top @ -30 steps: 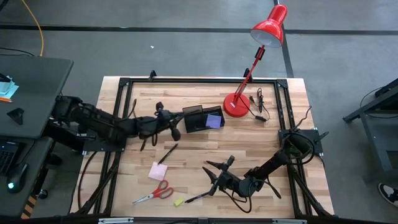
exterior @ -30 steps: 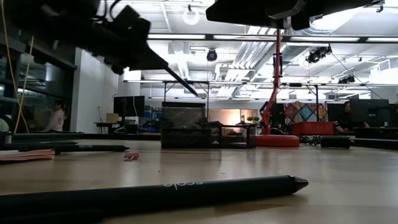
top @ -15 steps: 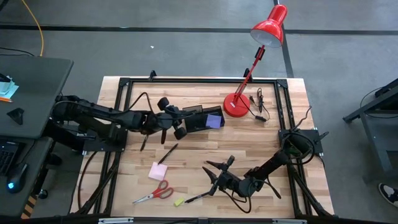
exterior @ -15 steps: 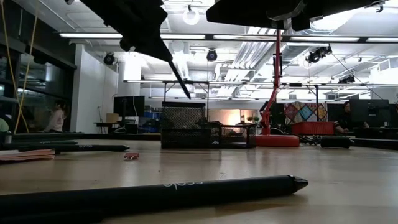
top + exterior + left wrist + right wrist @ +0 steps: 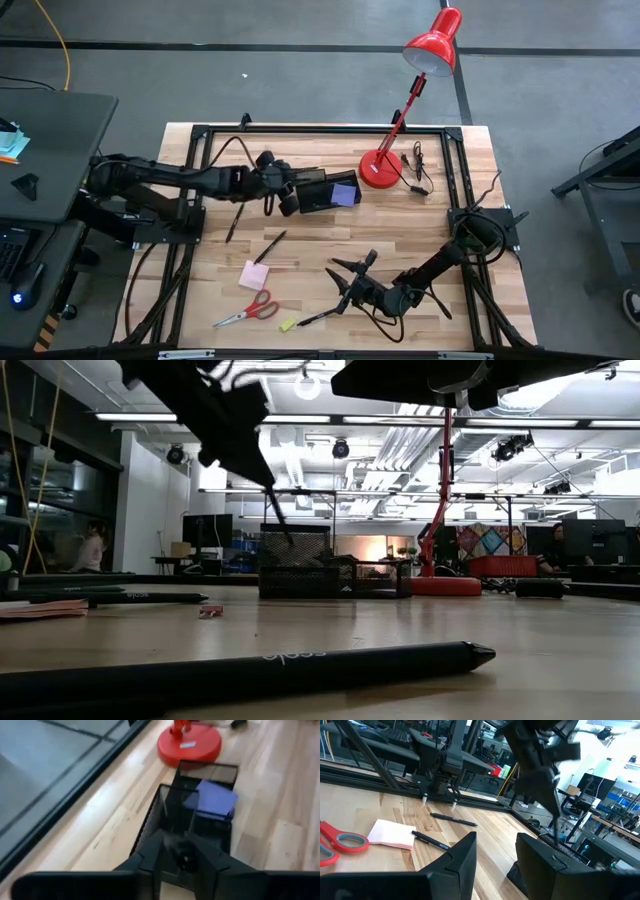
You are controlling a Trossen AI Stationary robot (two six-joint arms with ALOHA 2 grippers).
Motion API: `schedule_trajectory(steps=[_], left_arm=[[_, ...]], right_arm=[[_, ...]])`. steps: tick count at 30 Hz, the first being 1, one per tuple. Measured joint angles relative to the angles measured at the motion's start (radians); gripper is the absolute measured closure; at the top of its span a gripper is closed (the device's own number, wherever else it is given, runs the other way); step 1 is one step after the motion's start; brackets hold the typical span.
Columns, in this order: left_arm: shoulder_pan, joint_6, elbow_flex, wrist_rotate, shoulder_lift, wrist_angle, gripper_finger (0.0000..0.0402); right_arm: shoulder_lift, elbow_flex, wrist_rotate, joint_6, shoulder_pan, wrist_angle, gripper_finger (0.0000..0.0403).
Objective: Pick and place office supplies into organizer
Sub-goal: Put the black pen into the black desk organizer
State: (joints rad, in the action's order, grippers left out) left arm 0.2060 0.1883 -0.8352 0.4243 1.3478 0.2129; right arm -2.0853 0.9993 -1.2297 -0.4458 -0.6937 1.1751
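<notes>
Since 1 s ago, L gripper [image 5: 285, 190] swung right to organizer's [image 5: 327, 191] left end, opening on pen [image 5: 279, 516] w/ tip dipping in (low view only). R gripper [image 5: 345, 280] waits near-center, part open. Wrist view: purple pad [image 5: 215, 799] in right compartment.

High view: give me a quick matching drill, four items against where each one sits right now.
Items:
1. purple pad
2. scissors
3. pink pad
4. lamp base

Places:
A. on the table just above the scissors
B. beside the organizer's right end
C. inside the organizer
D. near the table's front-left edge

Pairs: 1-C, 2-D, 3-A, 4-B
</notes>
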Motion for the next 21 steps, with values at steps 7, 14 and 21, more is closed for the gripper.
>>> schedule_trajectory(steps=[7, 14, 21], left_arm=[[0.058, -0.009, 0.0, -0.023, 0.08, -0.022, 0.0313], [0.014, -0.034, 0.001, -0.145, 0.045, -0.097, 0.0319], [-0.182, -0.036, 0.002, -0.115, -0.024, -0.227, 0.0319]], right_arm=[[0.0, 0.0, 0.001, 0.0, 0.0, 0.0, 0.0274], [0.0, 0.0, 0.003, -0.005, 0.01, -0.045, 0.0274], [0.0, 0.0, 0.008, 0.174, 0.044, -0.154, 0.0274]])
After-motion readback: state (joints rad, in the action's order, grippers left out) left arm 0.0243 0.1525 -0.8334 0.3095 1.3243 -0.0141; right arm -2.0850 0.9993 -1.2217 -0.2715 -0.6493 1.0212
